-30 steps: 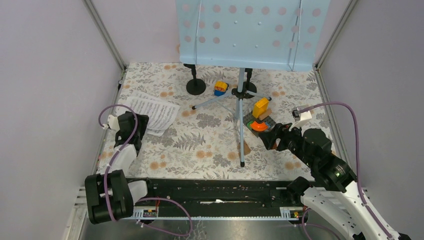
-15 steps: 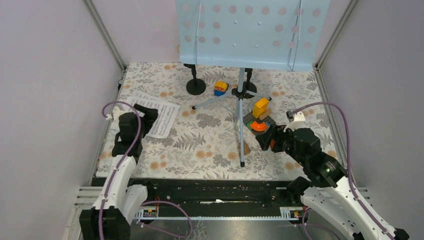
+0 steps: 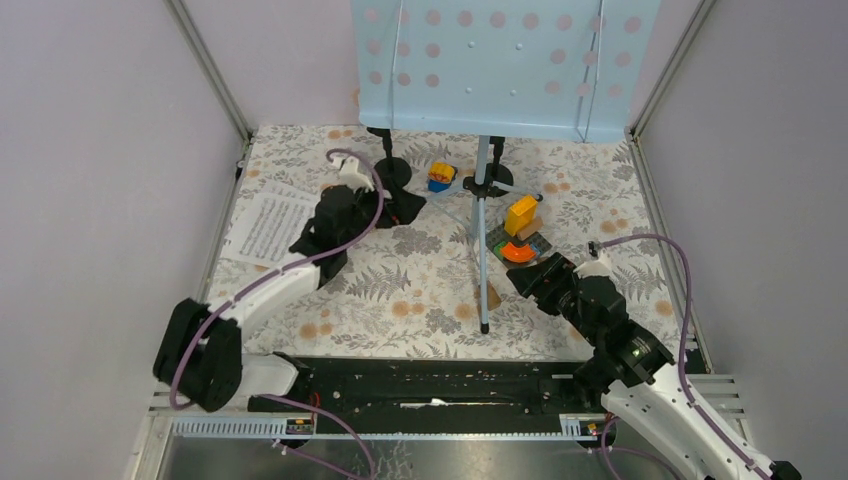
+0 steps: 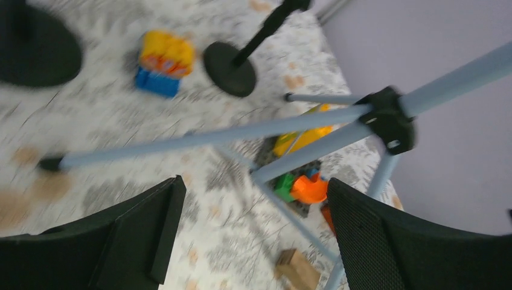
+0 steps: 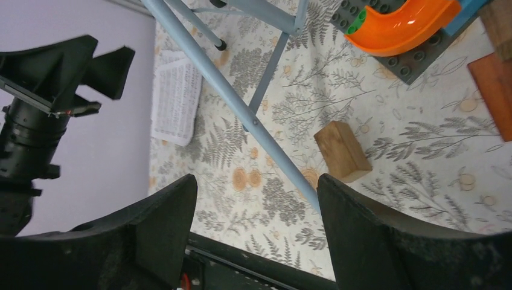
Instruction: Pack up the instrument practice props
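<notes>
Both open: left hand (image 4: 253, 190), right hand (image 5: 256, 184); light-blue perforated music rack (image 3: 500, 70) upright

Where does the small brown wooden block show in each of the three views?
Top external: wooden block lower centre, just right of the tripod leg.
Left wrist: block at bottom edge, right of centre.
Right wrist: block right of centre.
Shared landmark: orange curved piece.

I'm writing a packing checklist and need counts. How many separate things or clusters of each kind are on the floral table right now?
Light-blue music rack: 1
Black round-based mic holders: 2
Sheet-music pile: 1
Colourful toy-block clusters: 2
Loose brown wooden block: 1
Total: 7
</notes>
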Controlling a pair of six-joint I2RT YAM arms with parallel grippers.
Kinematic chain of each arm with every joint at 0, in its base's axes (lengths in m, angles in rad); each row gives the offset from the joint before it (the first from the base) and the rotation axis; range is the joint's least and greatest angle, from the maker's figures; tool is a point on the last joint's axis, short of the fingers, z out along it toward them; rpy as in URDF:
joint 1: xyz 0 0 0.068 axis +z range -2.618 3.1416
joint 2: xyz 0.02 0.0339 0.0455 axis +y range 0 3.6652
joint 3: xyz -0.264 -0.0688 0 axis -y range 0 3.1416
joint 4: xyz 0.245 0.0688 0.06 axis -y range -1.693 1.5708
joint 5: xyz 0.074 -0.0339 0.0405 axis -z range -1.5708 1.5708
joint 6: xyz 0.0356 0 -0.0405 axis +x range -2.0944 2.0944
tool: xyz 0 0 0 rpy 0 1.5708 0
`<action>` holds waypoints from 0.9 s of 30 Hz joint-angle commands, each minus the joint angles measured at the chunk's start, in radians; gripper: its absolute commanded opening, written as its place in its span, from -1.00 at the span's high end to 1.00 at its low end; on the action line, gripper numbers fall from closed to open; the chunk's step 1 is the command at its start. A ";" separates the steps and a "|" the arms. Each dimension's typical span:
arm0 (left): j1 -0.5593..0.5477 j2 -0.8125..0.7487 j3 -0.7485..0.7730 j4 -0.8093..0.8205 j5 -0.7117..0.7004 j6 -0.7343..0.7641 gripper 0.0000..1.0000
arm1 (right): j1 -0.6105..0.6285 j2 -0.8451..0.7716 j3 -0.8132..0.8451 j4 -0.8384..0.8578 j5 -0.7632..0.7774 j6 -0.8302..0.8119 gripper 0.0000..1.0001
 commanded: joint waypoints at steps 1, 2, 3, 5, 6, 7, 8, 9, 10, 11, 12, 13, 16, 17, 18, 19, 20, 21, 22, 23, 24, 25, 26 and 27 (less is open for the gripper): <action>-0.018 0.105 0.127 0.325 0.249 0.125 -0.83 | -0.004 -0.049 -0.062 0.150 0.010 0.198 -0.60; -0.023 0.126 0.117 0.423 0.273 0.143 -0.82 | -0.004 -0.056 -0.080 0.173 0.000 0.210 -0.60; -0.027 0.145 0.094 0.539 0.304 0.166 -0.83 | -0.004 -0.062 -0.092 0.189 -0.007 0.218 -0.60; -0.028 0.201 0.085 0.749 0.375 0.213 -0.84 | -0.004 -0.064 -0.100 0.192 -0.009 0.217 -0.60; -0.028 0.227 0.101 0.777 0.409 0.253 -0.84 | -0.004 -0.063 -0.099 0.191 -0.011 0.209 -0.60; -0.028 0.257 0.121 0.790 0.450 0.275 -0.84 | -0.004 -0.064 -0.098 0.188 -0.013 0.203 -0.60; -0.028 0.286 0.138 0.824 0.489 0.289 -0.83 | -0.004 -0.064 -0.096 0.185 -0.015 0.198 -0.60; -0.028 0.315 0.145 0.875 0.524 0.297 -0.82 | -0.004 -0.064 -0.096 0.182 -0.017 0.195 -0.60; -0.028 0.344 0.148 0.945 0.556 0.299 -0.81 | -0.004 -0.065 -0.095 0.182 -0.020 0.191 -0.60; -0.028 0.383 0.154 1.008 0.584 0.292 -0.80 | -0.004 -0.066 -0.094 0.180 -0.023 0.188 -0.60; -0.028 0.409 0.166 1.054 0.609 0.280 -0.77 | -0.004 -0.068 -0.094 0.179 -0.025 0.184 -0.60; -0.028 0.436 0.195 1.083 0.632 0.266 -0.75 | -0.004 -0.069 -0.093 0.173 -0.026 0.178 -0.60; -0.030 0.505 0.262 1.124 0.661 0.224 -0.69 | -0.004 -0.083 -0.083 0.144 -0.017 0.163 -0.60; -0.030 0.522 0.280 1.130 0.660 0.219 -0.68 | -0.003 -0.089 -0.080 0.134 -0.012 0.160 -0.60; -0.030 0.538 0.297 1.132 0.656 0.215 -0.66 | -0.003 -0.096 -0.076 0.122 -0.008 0.155 -0.60; -0.030 0.552 0.315 1.131 0.654 0.212 -0.65 | -0.004 -0.105 -0.073 0.112 -0.003 0.152 -0.60; -0.030 0.565 0.332 1.128 0.652 0.210 -0.63 | -0.004 -0.113 -0.069 0.102 0.001 0.148 -0.60; -0.031 0.579 0.351 1.125 0.652 0.206 -0.61 | -0.004 -0.120 -0.068 0.092 0.003 0.146 -0.60; -0.032 0.591 0.369 1.118 0.652 0.204 -0.59 | -0.004 -0.128 -0.065 0.083 0.006 0.144 -0.60; -0.035 0.602 0.388 1.096 0.651 0.206 -0.57 | -0.004 -0.133 -0.063 0.073 0.011 0.141 -0.60; -0.039 0.611 0.411 1.057 0.657 0.219 -0.55 | -0.003 -0.140 -0.061 0.064 0.017 0.139 -0.61; -0.044 0.619 0.429 1.016 0.664 0.239 -0.53 | -0.004 -0.145 -0.059 0.053 0.022 0.138 -0.61; -0.051 0.621 0.440 0.984 0.664 0.261 -0.51 | -0.004 -0.148 -0.056 0.044 0.027 0.136 -0.61; -0.060 0.624 0.445 0.961 0.657 0.279 -0.49 | -0.004 -0.150 -0.052 0.037 0.032 0.134 -0.60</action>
